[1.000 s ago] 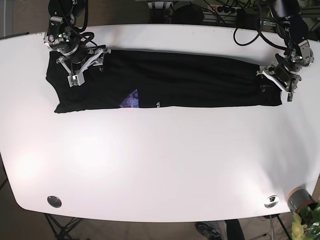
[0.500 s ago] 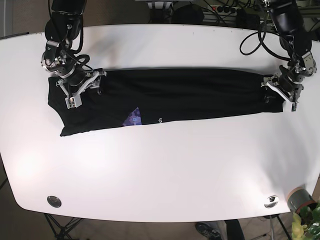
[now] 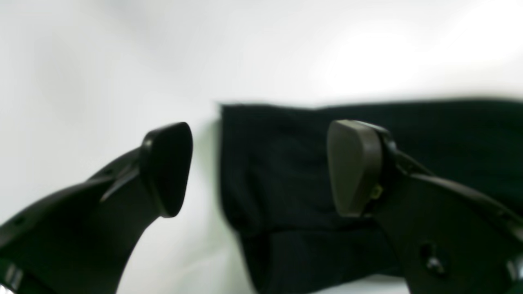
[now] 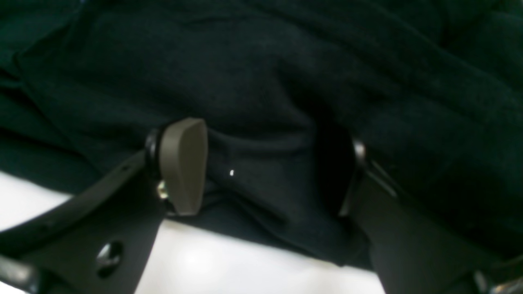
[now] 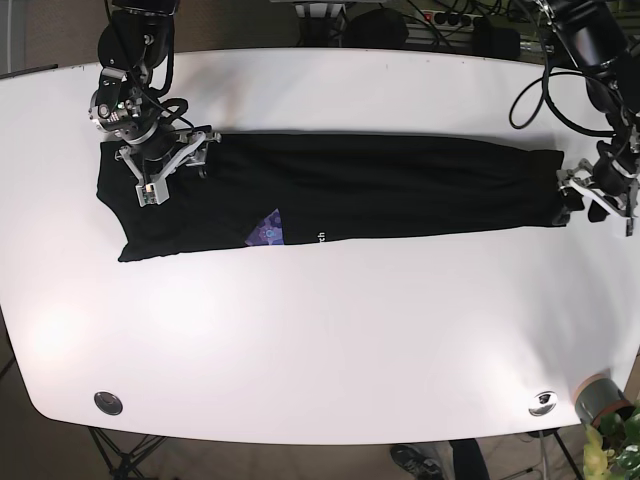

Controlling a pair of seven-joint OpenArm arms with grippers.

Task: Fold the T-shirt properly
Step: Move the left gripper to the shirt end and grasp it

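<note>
while the black t-shirt (image 5: pixel 340 187) lies stretched into a long band across the far half of the white table (image 5: pixel 320 340), one arm sits at each end, prob to keep it taut & straight for the next fold. left gripper (image 3: pixel 261 169) at the band's end on base view's right: jaws spread wide, one pad over bare table, other over cloth, straddling the shirt's end edge, gripping nothing. right gripper (image 4: pixel 265 171) at the other end: jaws also spread, both over bunched cloth, nothing pinched. count: 1 shirt w/ a purple print patch (image 5: pixel 265 230) showing at its near edge, 2 arms, 2 grippers, 1 table. looks like a regrip is due
</note>
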